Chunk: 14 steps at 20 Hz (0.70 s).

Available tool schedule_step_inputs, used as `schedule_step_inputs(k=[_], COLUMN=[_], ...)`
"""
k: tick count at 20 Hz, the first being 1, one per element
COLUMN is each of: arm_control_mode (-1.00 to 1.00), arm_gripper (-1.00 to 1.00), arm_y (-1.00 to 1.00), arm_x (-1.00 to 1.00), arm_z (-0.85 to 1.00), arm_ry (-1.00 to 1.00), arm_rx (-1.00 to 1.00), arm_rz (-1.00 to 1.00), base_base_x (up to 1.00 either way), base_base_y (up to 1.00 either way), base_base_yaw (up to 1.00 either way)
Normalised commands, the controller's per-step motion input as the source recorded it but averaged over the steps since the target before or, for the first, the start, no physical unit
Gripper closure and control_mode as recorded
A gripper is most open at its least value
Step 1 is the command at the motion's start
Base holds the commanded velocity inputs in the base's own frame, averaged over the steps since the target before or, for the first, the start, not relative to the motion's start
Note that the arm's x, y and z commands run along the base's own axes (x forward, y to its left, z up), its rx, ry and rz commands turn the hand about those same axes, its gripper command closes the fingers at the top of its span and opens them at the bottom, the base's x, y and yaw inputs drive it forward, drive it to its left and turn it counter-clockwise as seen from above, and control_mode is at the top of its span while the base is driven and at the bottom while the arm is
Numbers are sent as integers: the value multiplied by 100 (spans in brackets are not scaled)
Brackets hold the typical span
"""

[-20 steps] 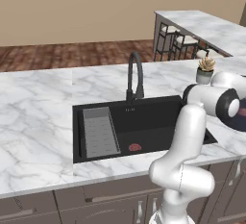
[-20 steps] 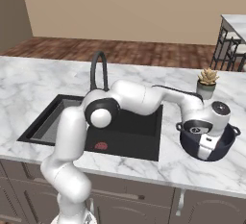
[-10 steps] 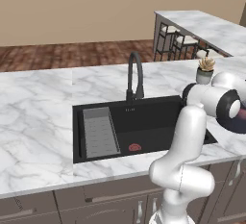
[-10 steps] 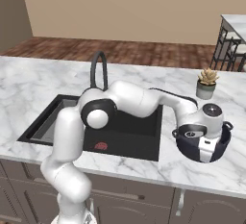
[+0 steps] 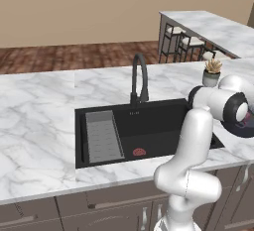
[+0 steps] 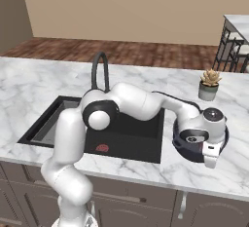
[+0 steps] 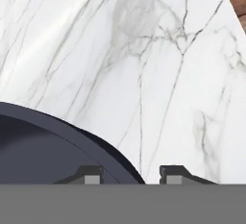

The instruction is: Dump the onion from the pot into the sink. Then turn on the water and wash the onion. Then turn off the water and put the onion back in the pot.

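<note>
**Hand drops onto the pot rim and starts to close**

The counter (image 6: 146,82) and the black sink (image 5: 154,126) look unchanged; the faucet (image 5: 140,79) runs dry and the basin holds no onion. The arm has swung lower over the pot (image 6: 185,150), which sits on the marble right of the sink, near the planter (image 6: 209,85). A second ago the hand stood higher; now the gripper (image 7: 129,175) straddles the rim, one tip inside the wall and one outside, the jaws narrowing from wide, not yet visibly clamped. I judge this the grasp for dumping. The hand covers part of the pot's inside, but the onion can be made out. In the left view the pot is cut off behind the arm.
</note>
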Motion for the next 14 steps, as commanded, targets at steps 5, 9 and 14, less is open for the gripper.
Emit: schedule_step_inputs(k=[5, 9, 14], arm_control_mode=[-100, -100, -100], arm_gripper=[100, 100, 100], arm_y=[1, 13, 38], arm_x=[0, 0, 0], arm_z=[-1, 15, 54], arm_ry=[0, 4, 1], arm_rx=[0, 0, 0], arm_rz=[0, 0, -1], base_base_x=[0, 0, 0], base_base_y=[0, 0, 0], base_base_yaw=[0, 0, 0])
